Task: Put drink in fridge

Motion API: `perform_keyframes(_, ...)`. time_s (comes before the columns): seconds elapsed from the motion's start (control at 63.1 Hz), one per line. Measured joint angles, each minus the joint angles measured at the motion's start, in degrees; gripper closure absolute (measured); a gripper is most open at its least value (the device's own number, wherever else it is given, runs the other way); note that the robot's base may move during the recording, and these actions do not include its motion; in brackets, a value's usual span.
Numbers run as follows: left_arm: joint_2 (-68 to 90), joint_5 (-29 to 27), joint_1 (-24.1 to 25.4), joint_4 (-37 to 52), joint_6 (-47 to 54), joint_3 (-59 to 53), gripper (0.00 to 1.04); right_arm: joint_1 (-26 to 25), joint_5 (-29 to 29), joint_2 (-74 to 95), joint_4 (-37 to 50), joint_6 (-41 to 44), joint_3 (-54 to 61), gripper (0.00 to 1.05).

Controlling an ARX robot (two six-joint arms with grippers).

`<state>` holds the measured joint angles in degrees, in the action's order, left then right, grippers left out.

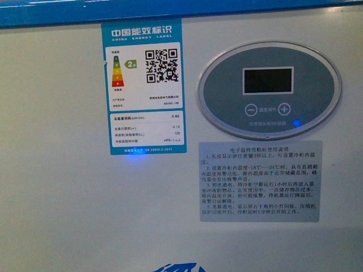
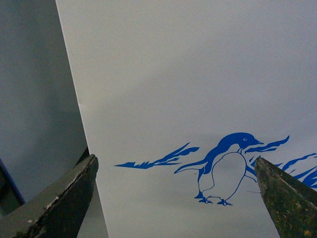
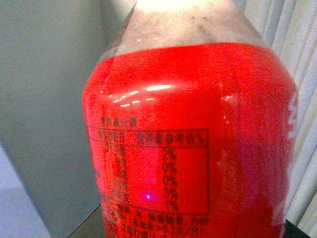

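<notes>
The fridge's white front wall fills the front view, very close, with its blue top rim along the upper edge. Neither arm shows there. In the left wrist view my left gripper is open and empty, its dark fingers spread apart in front of the fridge wall with the blue penguin drawing. In the right wrist view my right gripper is shut on the drink bottle, which has a red label and fills the picture; the fingers are hidden behind it.
On the fridge front are a blue energy label, an oval grey control panel with a dark display, and a grey instruction sticker. A grey wall lies beside the fridge. Pale curtains hang behind the bottle.
</notes>
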<state>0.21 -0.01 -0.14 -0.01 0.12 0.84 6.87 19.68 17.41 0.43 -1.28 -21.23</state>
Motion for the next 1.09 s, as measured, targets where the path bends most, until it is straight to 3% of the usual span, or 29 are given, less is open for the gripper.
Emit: perform_keyframes(1.093,0.00,0.00,0.00,0.00,0.00,0.00,0.08,0.00,0.04,-0.55,0.07,0.00,0.02,0.67)
